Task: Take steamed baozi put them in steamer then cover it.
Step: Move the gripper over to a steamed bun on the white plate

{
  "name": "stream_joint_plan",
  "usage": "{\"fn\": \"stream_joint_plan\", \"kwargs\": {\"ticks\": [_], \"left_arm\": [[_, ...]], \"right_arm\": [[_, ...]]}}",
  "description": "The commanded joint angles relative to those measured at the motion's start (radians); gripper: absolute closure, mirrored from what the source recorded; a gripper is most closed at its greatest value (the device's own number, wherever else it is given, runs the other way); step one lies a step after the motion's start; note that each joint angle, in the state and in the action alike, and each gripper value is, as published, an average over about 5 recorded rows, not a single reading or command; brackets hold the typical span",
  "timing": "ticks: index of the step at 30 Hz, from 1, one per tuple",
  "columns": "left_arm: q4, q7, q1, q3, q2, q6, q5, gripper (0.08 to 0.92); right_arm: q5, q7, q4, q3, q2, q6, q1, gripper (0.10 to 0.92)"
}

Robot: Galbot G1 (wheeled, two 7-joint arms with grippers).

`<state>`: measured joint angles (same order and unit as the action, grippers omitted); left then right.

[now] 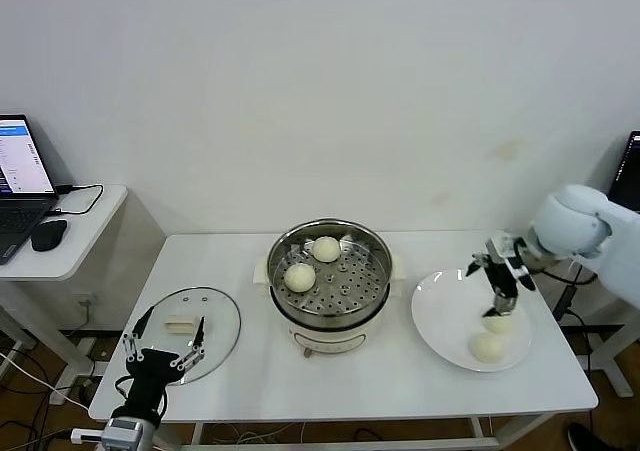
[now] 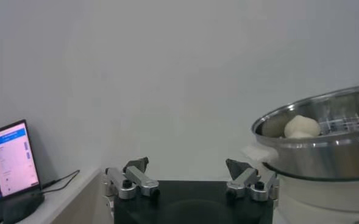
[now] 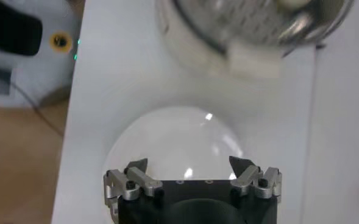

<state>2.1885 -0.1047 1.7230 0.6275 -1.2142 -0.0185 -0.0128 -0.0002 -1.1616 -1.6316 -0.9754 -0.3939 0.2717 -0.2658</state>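
Round shiny steel steamer (image 1: 330, 271) at tabletop (image 1: 400, 381) centre: 2 pale round baozi inside. 2 more baozi (image 1: 489, 346) on flat white plate (image 1: 440, 316), right of steamer. Right gripper (image 1: 500, 306) directly above them, fingers wide, empty; nearer arm. Left gripper (image 1: 165, 356) far left of steamer, over glass lid (image 1: 215, 311), fingers wide.

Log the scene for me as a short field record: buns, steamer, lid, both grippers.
buns in steamer: two
buns on plate: two, one clear, the other right under the right gripper
lid: glass, flat on the table left of the steamer, steamer uncovered
right gripper: open, over the plate, holding nothing
left gripper: open, at the near table edge by the lid, idle
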Motion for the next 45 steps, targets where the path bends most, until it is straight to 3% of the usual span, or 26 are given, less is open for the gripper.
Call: {"fn": "stream_joint_plan", "kwargs": {"ticks": [1,30,45], "left_arm": [[-0.003,0.002,0.002,-0.005,-0.008,-0.003,-0.019,0.177],[-0.015,0.000,0.011,0.004,-0.015,-0.002,-0.025,0.177],[-0.016,0.000,0.011,0.001,-0.018,-0.002,-0.025,0.177]], "right_arm": [[-0.220,-0.011,0.037,0.340,0.075,-0.087,0.471,0.203],[-0.269,0.099,0.215,0.401,-0.136,-0.009,0.581,0.217],[-0.249,0.092,0.202,0.403,-0.125,0.013,0.564,0.382]]}}
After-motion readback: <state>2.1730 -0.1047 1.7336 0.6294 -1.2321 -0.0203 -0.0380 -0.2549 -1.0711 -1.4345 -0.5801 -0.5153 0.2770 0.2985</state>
